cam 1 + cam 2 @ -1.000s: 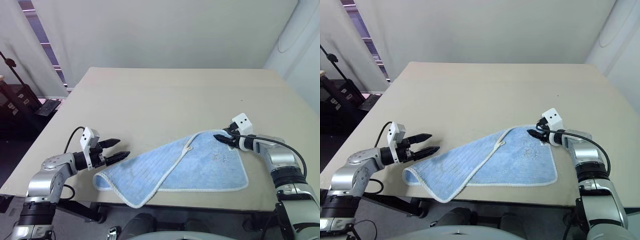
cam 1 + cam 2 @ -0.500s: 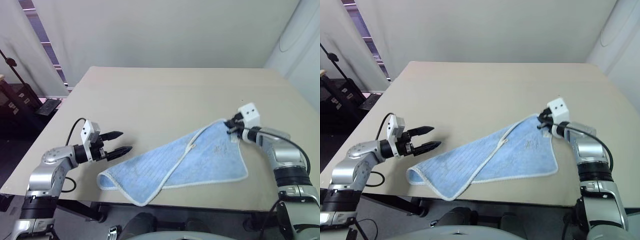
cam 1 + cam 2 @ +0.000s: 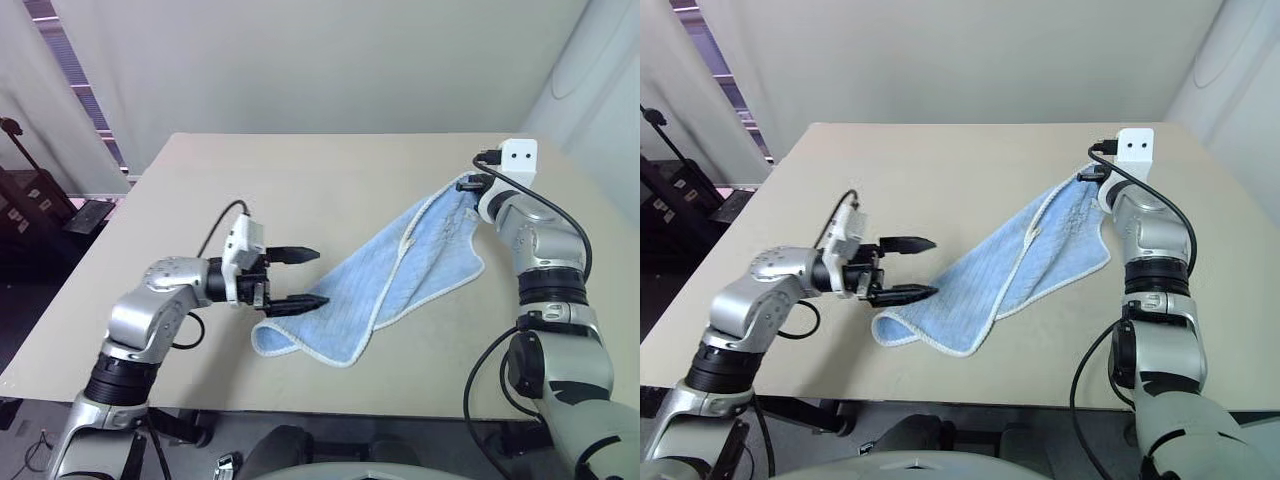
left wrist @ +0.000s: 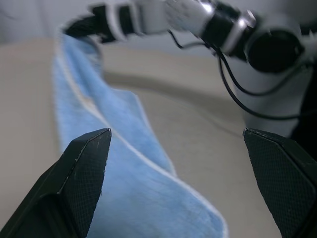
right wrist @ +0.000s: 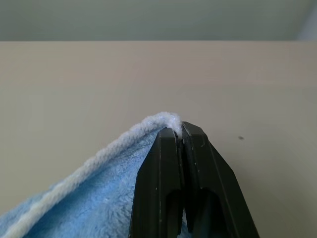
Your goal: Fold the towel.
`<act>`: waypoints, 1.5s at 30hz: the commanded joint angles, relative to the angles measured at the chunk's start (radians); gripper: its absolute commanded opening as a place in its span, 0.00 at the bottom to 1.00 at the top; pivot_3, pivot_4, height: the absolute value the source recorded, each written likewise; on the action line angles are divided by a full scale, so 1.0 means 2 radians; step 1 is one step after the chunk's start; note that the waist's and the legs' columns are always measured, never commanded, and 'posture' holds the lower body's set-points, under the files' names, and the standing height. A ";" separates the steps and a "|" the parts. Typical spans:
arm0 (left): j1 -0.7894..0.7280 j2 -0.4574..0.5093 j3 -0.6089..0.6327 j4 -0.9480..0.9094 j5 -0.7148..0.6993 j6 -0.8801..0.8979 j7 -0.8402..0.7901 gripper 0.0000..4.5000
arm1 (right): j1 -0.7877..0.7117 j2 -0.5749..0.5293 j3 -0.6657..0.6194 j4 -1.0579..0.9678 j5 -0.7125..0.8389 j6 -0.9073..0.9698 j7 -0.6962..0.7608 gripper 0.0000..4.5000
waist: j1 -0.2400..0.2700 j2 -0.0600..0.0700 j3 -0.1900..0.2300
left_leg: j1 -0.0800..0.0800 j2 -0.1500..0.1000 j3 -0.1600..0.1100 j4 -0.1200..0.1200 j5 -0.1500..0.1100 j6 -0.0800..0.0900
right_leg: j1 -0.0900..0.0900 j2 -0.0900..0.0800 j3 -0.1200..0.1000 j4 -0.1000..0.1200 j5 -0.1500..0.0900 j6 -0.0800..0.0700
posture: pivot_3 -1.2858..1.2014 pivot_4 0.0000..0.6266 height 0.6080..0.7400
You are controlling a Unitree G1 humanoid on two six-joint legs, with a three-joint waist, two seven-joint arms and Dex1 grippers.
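Two hands over a beige rectangular worktop [image 3: 330, 170]. At left, left hand [image 3: 305, 278] held level, pointing rightward, black fingers spread wide, hovering just beside the low folded end of the light blue ribbed microfibre towel with white stitched edging [image 3: 400, 275], nothing gripped. Towel stretched diagonally, near end bunched on the worktop, far corner lifted. At right, right hand [image 5: 179, 130] raised, pointing forward, fingers pinched tight on that white-edged corner.
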 commanded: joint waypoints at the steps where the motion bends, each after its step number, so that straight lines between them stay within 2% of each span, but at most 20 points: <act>1: -0.053 -0.025 -0.036 -0.001 0.017 0.043 0.039 1.00 | -0.038 -0.001 -0.006 0.039 -0.009 -0.036 -0.024 0.01 | -0.002 0.000 0.000 | 0.000 0.000 0.000 0.000 0.000 0.000 | 0.000 0.000 0.000 0.000 0.000 0.001 | 0.52 0.00 1.00; 5: -0.081 -0.025 -0.092 0.015 0.031 0.093 0.024 1.00 | -0.054 -0.003 -0.006 0.082 -0.015 -0.068 -0.037 0.01 | -0.013 0.000 0.000 | 0.000 0.000 0.000 0.000 0.000 0.000 | 0.001 0.000 0.000 0.001 0.001 0.001 | 0.52 0.00 1.00; 10: -0.089 -0.028 -0.134 0.062 0.066 0.087 0.013 1.00 | -0.068 -0.008 -0.007 0.124 -0.019 -0.096 -0.055 0.01 | -0.028 0.000 0.000 | 0.000 0.000 -0.001 0.000 0.001 0.000 | 0.001 0.001 0.000 0.001 0.001 0.001 | 0.52 0.00 1.00; 15: -0.087 -0.037 -0.176 0.103 0.107 0.056 -0.001 1.00 | -0.076 -0.009 -0.004 0.144 -0.020 -0.109 -0.058 0.01 | -0.029 0.000 0.000 | 0.000 0.000 -0.001 0.000 0.001 0.000 | 0.001 0.001 0.000 0.001 0.001 0.001 | 0.52 0.00 1.00; 18: -0.087 -0.043 -0.190 0.105 0.105 0.083 -0.013 1.00 | -0.075 -0.010 -0.003 0.149 -0.021 -0.114 -0.059 0.01 | -0.026 0.000 0.000 | 0.000 0.000 -0.001 0.000 0.001 0.000 | 0.001 0.001 0.000 0.001 0.001 0.001 | 0.52 0.00 1.00; 21: -0.088 -0.043 -0.210 0.123 0.133 0.077 -0.008 1.00 | -0.075 -0.011 -0.003 0.150 -0.021 -0.113 -0.061 0.01 | -0.026 0.000 0.000 | 0.000 0.000 -0.001 0.000 0.001 0.000 | 0.001 0.001 0.000 0.001 0.001 0.001 | 0.52 0.00 1.00; 37: -0.084 -0.052 -0.226 0.202 0.197 0.045 0.003 1.00 | -0.062 -0.017 0.009 0.127 -0.037 -0.123 -0.067 0.01 | -0.025 0.001 0.000 | 0.005 0.000 -0.001 0.001 0.000 0.001 | 0.004 0.001 0.000 0.001 0.001 0.000 | 0.52 0.00 1.00; 40: -0.082 -0.053 -0.223 0.208 0.195 0.028 -0.004 0.87 | -0.060 -0.018 0.014 0.119 -0.042 -0.124 -0.065 0.00 | -0.026 0.001 0.000 | 0.005 0.000 -0.001 0.001 0.000 0.001 | 0.004 0.001 0.000 0.001 0.001 -0.001 | 0.52 0.00 1.00; 45: -0.084 -0.052 -0.224 0.226 0.212 0.011 0.001 0.48 | -0.058 -0.020 0.017 0.109 -0.043 -0.119 -0.060 0.00 | -0.027 0.001 0.000 | 0.005 0.000 -0.002 0.000 0.000 0.001 | 0.004 0.001 0.000 0.001 0.001 -0.001 | 0.52 0.00 1.00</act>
